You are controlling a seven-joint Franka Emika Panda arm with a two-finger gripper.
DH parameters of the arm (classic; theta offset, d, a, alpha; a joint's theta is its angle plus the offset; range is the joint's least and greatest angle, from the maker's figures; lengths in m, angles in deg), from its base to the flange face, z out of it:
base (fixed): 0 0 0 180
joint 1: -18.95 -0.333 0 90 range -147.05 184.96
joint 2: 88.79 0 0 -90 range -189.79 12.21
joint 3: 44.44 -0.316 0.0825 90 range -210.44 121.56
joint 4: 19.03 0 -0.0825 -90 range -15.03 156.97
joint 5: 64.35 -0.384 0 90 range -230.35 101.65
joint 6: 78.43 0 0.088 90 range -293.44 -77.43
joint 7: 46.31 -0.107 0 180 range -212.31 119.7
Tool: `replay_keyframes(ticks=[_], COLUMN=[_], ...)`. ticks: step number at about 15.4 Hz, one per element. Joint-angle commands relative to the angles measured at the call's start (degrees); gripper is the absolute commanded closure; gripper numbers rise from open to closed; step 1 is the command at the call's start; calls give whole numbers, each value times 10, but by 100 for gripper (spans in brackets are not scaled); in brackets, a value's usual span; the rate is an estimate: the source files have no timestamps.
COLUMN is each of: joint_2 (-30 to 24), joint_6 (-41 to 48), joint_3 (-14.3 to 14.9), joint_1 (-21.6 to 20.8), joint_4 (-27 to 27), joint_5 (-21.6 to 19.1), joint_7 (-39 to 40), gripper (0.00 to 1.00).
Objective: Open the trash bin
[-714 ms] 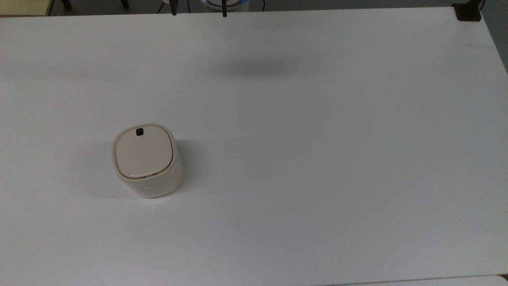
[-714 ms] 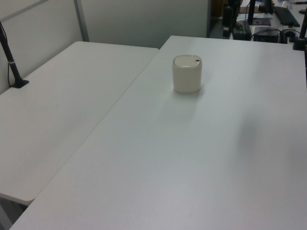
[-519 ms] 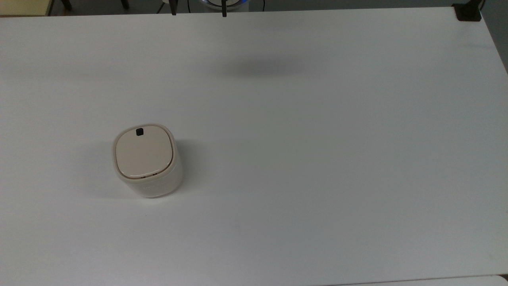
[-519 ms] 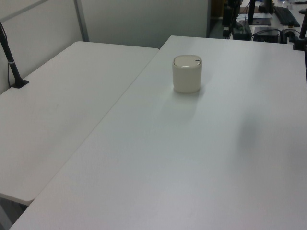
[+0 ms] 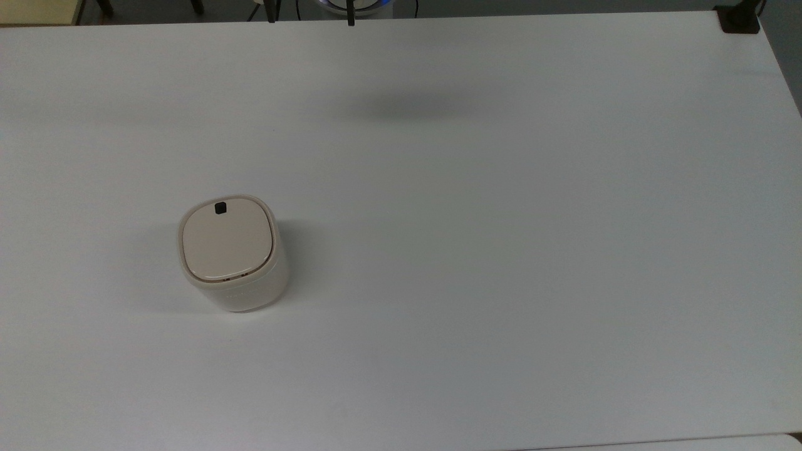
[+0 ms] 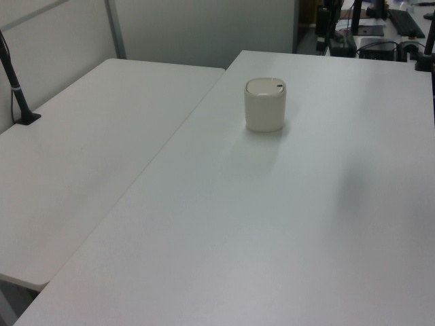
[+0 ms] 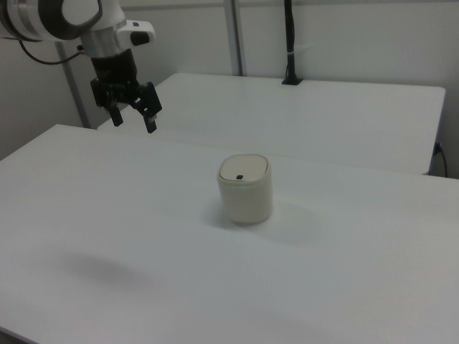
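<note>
A plain white bench is seen in all three views, matte and unmarked apart from a soft grey shadow toward 12 o'clock in the top view. A second white bench is set flush against it, lying on the left view's left and behind the first in the right view. Pale partition walls with metal uprights close off the room behind, and a black post on a small foot is stood at the far side of the second bench. Dark equipment is crowded at the left view's upper right edge, too cut off to be identified.

The trash bin is stood upright on the bench, at about 9 o'clock from the middle of the top view, with nothing touching it. Its beige lid is lying flat and shut, and the black button is placed at the lid's 12 o'clock edge in the top view.

In the right view the end effector is held in the air at about 10 o'clock from the bin, well apart from it, with its two fingers spread and nothing between them. The arm behind it is cut off by the frame edge. In the top view two dark finger tips are glimpsed at the 12 o'clock edge.
</note>
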Motion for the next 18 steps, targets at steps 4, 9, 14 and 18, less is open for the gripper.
replay_keyframes(ticks=[4, 9, 14, 18], joint_2=[-16, -15, -13, -10], joint_6=[-16, -13, -11, -17], joint_3=[-5, -5, -3, -3], joint_1=[5, 6, 8, 23], joint_4=[20, 20, 20, 20], joint_5=[2, 2, 2, 0], joint_7=[8, 19, 81, 92], gripper=[0, 0, 0, 38])
